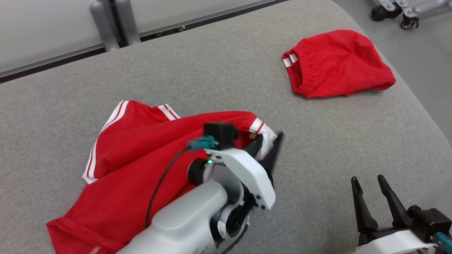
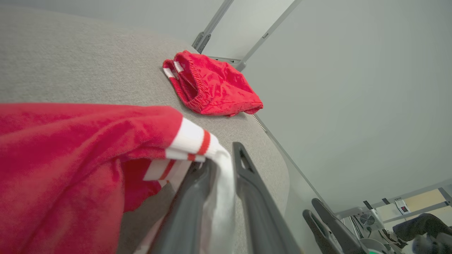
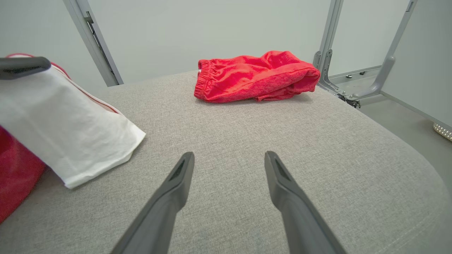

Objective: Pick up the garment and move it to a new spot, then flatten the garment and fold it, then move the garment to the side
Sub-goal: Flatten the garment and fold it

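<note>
The garment [image 1: 141,158] is a red top with white striped trim, lying crumpled on the grey padded surface [image 1: 219,67] at the lower left of the head view. My left gripper [image 1: 271,135] is at its right end, fingers slightly parted, open, with the white hem [image 2: 219,197] lying between them. In the right wrist view that white hem [image 3: 70,134] slopes down from a left finger to the surface. My right gripper [image 1: 367,177] hovers open and empty over bare surface at the lower right, also seen as the right gripper [image 3: 229,153] over grey cloth.
A second red garment [image 1: 339,63], bunched with an elastic waistband, lies near the far right edge of the surface. The surface rounds off to the floor on the right. Grey metal posts [image 1: 109,24] stand behind it, and wheeled legs [image 1: 406,14] at the top right.
</note>
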Robot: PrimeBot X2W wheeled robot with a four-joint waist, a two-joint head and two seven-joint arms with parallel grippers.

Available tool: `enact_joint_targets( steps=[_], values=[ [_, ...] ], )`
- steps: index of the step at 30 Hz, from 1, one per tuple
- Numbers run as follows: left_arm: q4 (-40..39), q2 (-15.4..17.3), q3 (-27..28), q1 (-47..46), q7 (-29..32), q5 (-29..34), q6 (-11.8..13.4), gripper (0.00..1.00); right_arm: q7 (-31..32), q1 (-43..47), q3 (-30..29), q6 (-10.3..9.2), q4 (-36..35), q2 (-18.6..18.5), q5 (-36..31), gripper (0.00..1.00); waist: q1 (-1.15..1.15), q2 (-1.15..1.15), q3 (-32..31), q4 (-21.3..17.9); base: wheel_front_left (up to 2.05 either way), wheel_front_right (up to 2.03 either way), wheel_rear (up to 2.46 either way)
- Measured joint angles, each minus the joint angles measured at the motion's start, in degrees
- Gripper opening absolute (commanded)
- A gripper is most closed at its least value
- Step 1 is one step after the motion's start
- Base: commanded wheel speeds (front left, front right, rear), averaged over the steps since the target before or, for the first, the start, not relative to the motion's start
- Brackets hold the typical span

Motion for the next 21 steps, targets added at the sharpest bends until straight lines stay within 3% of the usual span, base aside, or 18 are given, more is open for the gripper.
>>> enact_joint_targets(
  steps=[5, 8, 11, 16, 21],
  values=[
    [-0.73, 0.00, -7.60, -1.49, 1.03, 0.76, -2.48, 1.00, 0.01, 0.69, -1.71, 0.00, 0.07, 0.01, -0.11, 1.00, 0.00, 0.00, -0.84, 2.31, 0.00, 0.00, 0.00],
    [-2.18, 0.44, -9.40, -1.32, 1.91, 1.90, -4.03, 1.00, 0.00, 1.61, -2.33, 0.00, 0.09, -0.02, -0.21, 1.00, 0.00, 0.00, -1.62, 3.61, 0.00, 0.00, 0.00],
    [-6.26, 4.97, -10.01, 1.22, 1.89, 2.44, -3.96, 1.00, 0.01, 2.56, -2.94, 0.00, 0.00, -0.03, -0.71, 1.00, 0.00, 0.00, -3.28, 5.37, 0.00, 0.00, 0.00],
    [-13.41, 17.09, -8.31, 8.82, -2.65, 3.96, 3.82, 1.00, 0.00, 4.00, -3.88, 0.00, -0.30, -0.01, -1.34, 1.00, 0.00, 0.00, -6.06, 8.72, 0.00, 0.00, 0.00],
    [-22.31, 25.79, -0.78, 22.55, -6.30, -1.20, 11.49, 1.00, 0.01, 6.17, -4.59, 0.00, -0.70, 0.00, -2.07, 1.00, 0.00, 0.00, -8.47, 13.08, 0.00, 0.00, 0.00]
  ],
)
